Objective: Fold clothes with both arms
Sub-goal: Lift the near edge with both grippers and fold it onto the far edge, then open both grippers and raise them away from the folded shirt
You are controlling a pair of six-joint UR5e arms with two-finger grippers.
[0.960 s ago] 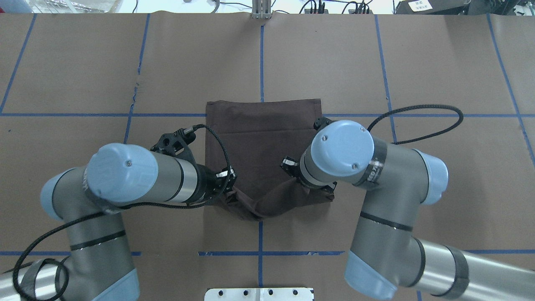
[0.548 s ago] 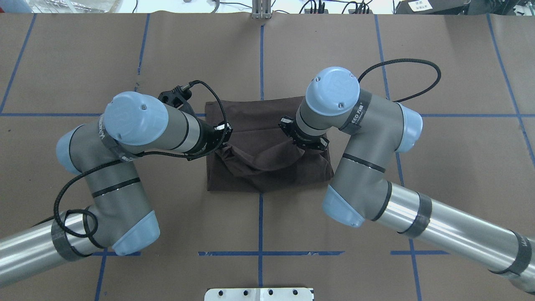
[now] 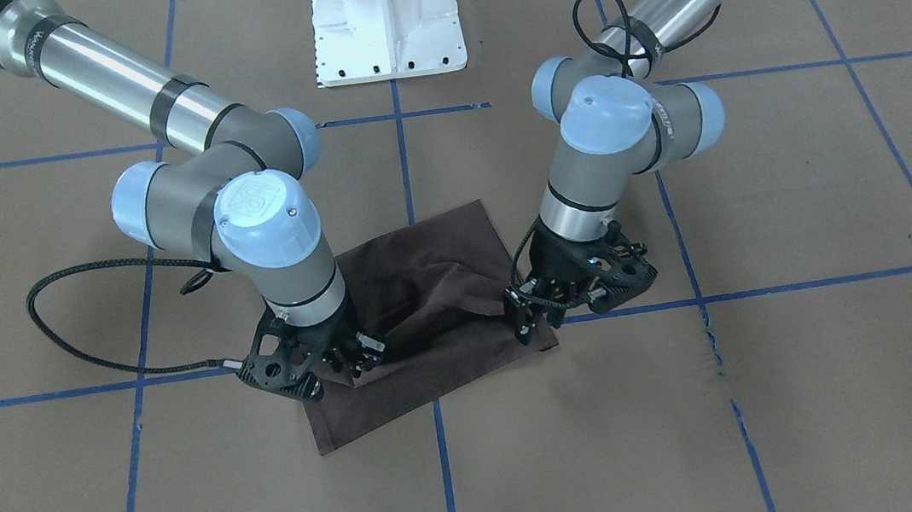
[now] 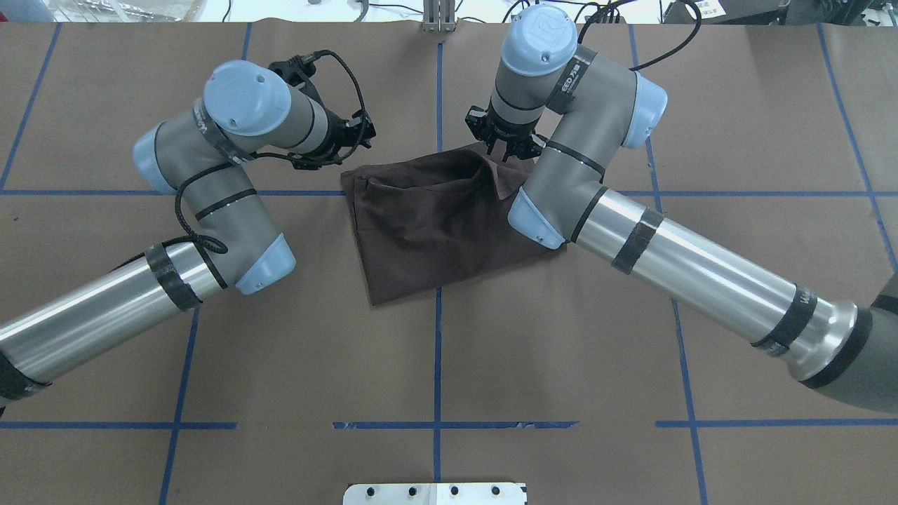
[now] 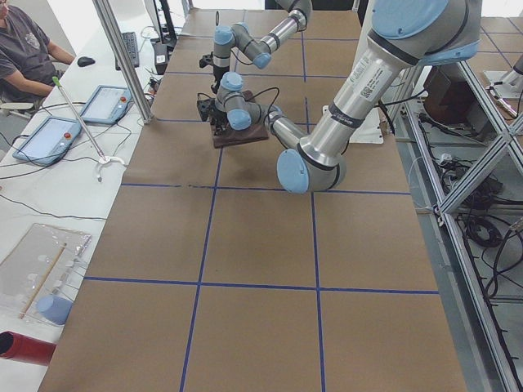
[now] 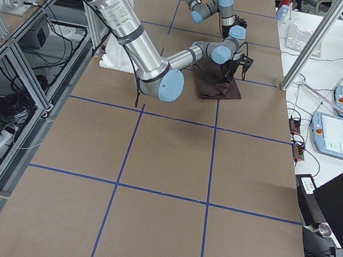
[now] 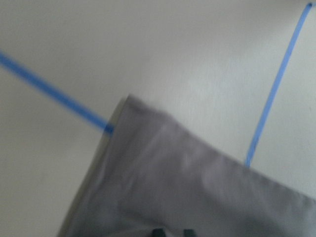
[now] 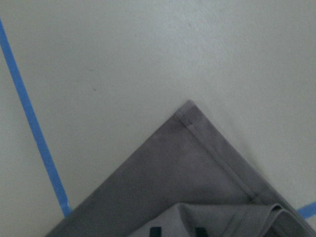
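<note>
Brown tbl [image 4: 295, 351] w/ cloth folded over

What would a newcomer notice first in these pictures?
Two silver-grey tubular arms with light blue joint caps reach in from both sides. The black left gripper and right gripper sit on the far edge of a dark brown soft-fabric cloth, folded at the middle of the brown paper-covered table.

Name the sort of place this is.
Probably a robotics lab: left arm and right arm working a cloth on a tape-gridded table, tablets on a side bench, a person seated there.
</note>
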